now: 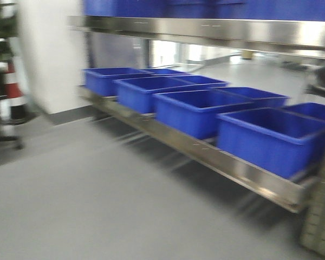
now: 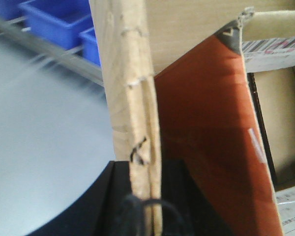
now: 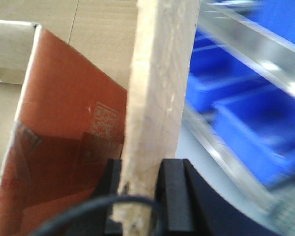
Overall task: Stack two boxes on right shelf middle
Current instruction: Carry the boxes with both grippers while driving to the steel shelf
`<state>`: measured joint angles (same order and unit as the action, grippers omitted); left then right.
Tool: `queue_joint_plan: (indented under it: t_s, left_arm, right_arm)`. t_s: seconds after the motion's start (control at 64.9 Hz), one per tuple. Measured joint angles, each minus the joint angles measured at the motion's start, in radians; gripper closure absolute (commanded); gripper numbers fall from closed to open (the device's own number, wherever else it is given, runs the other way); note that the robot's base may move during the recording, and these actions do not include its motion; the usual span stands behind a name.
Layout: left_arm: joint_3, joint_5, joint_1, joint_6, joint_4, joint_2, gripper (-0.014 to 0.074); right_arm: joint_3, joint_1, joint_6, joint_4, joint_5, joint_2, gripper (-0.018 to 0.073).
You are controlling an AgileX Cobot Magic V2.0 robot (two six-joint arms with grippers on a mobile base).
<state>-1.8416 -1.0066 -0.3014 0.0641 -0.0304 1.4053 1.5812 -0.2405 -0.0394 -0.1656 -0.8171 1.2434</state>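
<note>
1. Two grippers share one box point(image 2: 201, 123). Each pinches an upright flap of it, so I judge the box hangs between your arms for carrying to the shelf point(image 1: 206, 30).
2. The left gripper point(image 2: 145, 172) has its jaws pressed on a flap point(image 2: 128, 73). The cardboard edge rises straight up from between the black fingers point(image 2: 174, 196).
3. The right gripper point(image 3: 140, 169) is closed in the same way on the other flap point(image 3: 160, 73). The flap sits deep between the jaws, not only at the tips.
4. The reddish-brown inner wall of the box lies on the inner side of each flap, so the box body is between the two grippers.
5. The box is not on the shelf yet. In both wrist views the steel lip and the blue bins point(image 1: 189, 111) stand apart from the flaps, with grey floor point(image 1: 97, 206) between.
6. A cardboard with a printed label point(image 2: 273, 49) shows beside the box. You cannot tell whether it is the second box.
7. The views are smeared, so this looks like the transport step. Which level is the middle one, the pictures do not settle.
8. Take care: a thin flap may bend or tear under the weight.
</note>
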Motion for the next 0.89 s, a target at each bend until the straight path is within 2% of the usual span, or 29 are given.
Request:
queue_joint_plan:
  t_s: [0.894]
  left_arm:
    - [0.0, 0.0, 0.0, 0.0, 0.0, 0.0, 0.0708]
  right_arm:
    - [0.0, 0.0, 0.0, 0.0, 0.0, 0.0, 0.0713]
